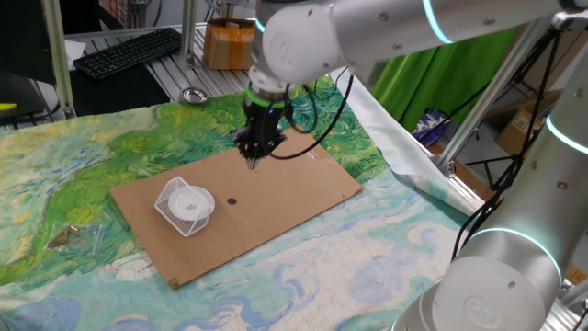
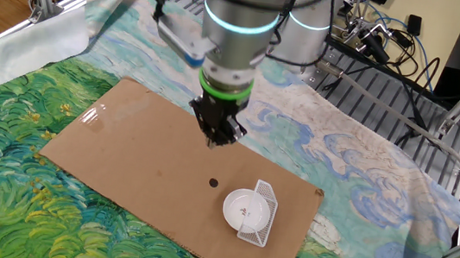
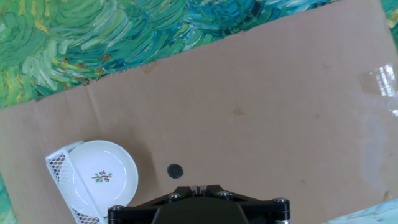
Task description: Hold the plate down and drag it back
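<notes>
The plate [image 3: 101, 176] is small, round and white, with a tiny flower picture in its middle. It is lying flat, face up, leaning over the edge of a white mesh basket [image 3: 60, 167].

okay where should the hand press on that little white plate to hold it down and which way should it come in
Probably straight down onto the flat centre of the plate, by its small dark motif. The plate leans on the mesh basket, so rim contact could tip it. The hand hovers above the cardboard.
</notes>
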Action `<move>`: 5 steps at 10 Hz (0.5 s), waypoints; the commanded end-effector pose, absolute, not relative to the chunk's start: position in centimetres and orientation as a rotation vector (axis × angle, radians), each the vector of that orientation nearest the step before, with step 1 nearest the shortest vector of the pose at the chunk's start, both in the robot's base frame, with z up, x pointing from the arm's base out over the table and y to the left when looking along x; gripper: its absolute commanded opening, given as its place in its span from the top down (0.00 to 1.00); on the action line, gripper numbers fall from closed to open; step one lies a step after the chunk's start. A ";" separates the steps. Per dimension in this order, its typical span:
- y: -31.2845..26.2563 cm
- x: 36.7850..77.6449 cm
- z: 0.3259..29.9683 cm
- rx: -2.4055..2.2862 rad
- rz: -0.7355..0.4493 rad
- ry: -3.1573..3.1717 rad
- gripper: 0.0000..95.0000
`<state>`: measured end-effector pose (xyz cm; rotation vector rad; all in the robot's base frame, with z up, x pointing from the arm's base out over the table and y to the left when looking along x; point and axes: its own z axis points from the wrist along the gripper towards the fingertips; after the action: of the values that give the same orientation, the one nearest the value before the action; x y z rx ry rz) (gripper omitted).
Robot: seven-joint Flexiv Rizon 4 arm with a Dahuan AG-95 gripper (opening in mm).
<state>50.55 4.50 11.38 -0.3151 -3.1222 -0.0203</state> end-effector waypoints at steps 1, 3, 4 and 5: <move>5.2 50.4 10.8 -0.321 -0.025 -3.121 1.00; 5.9 50.4 10.0 -0.340 -0.030 -3.118 1.00; 6.2 50.3 9.8 -0.344 -0.038 -3.117 1.00; 6.5 50.3 9.7 -0.354 -0.035 -3.116 1.00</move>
<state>50.32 6.54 9.57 -0.3587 -3.1157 -0.0396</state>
